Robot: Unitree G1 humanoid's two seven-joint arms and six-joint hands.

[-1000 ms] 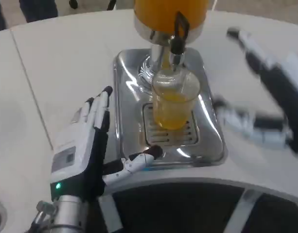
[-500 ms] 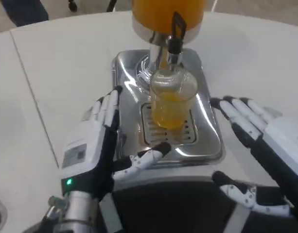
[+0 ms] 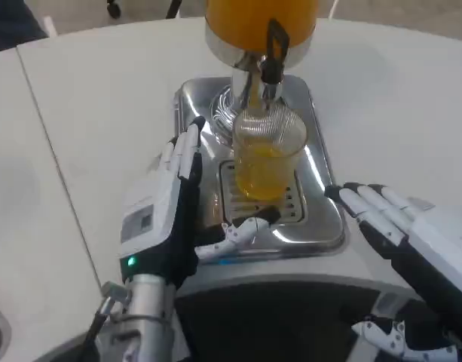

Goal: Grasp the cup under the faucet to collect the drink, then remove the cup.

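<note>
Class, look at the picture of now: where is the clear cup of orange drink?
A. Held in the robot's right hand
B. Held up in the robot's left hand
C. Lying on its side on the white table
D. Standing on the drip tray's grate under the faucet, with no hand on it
D. The cup stands upright on the metal drip tray below the faucet; the left hand and the right hand lie open on either side.

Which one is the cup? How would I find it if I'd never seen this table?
Find the big orange drink dispenser at the back of the white table. Below its black faucet lies a shiny metal tray. The cup stands on it: clear, part-filled with orange drink.
</note>
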